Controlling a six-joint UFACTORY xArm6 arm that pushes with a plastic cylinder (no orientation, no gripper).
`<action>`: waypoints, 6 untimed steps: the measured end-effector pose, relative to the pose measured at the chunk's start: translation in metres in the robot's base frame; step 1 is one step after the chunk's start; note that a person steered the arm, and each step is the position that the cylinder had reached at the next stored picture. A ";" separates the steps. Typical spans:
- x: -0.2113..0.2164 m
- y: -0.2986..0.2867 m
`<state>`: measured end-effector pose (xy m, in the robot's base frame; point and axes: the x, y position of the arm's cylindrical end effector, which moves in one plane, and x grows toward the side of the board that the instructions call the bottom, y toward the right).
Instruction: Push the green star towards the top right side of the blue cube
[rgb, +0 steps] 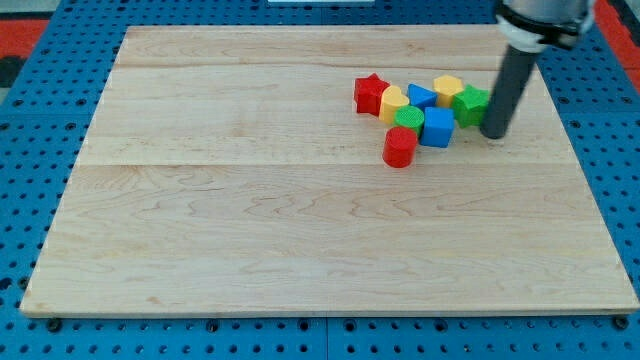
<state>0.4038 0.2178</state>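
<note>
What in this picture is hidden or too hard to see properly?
- Green star: its right edge sits behind the dark rod, so contact with my tip cannot be judged.
- Arm: cut off by the view's top edge; only the rod and a collar show.
- Green block: partly hidden behind the red cylinder and the blue cube; its shape is unclear.
- Blue block behind: partly covered by neighbours.

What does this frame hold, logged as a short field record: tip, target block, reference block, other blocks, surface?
tip: my tip rests at the right edge of the cluster, just right of the green star
target: green star, up and right of the blue cube
reference: blue cube
other blocks: red star, yellow heart, yellow block, second blue block, green cylinder, red cylinder
surface: wooden board
</note>
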 end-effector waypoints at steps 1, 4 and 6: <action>-0.024 0.040; -0.069 0.018; -0.069 -0.016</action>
